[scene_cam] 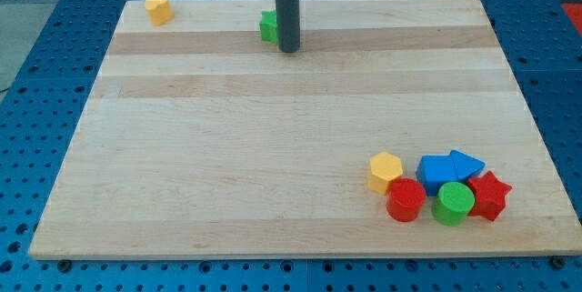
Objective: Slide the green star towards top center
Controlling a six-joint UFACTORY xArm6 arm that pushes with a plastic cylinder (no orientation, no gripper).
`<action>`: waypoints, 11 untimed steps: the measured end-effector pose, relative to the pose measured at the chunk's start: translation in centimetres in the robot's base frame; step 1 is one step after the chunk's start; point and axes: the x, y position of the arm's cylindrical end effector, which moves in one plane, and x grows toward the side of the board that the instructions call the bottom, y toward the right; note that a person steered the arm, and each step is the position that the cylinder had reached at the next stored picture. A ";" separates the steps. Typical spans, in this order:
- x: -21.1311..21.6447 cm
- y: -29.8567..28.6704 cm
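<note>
The green star (268,26) sits near the view's top centre of the wooden board (227,146), partly hidden behind my rod. My tip (289,50) rests on the board just to the right of the green star and slightly below it, touching or nearly touching it.
A yellow block (158,9) sits at the view's top left corner. At the bottom right lies a cluster: a yellow hexagon (386,171), a red cylinder (406,200), a green cylinder (453,204), a red star (488,195), a blue cube (437,170) and a blue triangle (466,163).
</note>
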 end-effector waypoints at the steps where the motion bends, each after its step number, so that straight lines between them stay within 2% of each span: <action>1: 0.5 -3.6; 2: -0.9 -7.7; 4: -5.5 -7.6; 5: -5.3 -7.8; 6: -1.5 -7.4; 7: -0.8 -4.8; 9: -5.6 -1.3; 11: -5.2 -1.3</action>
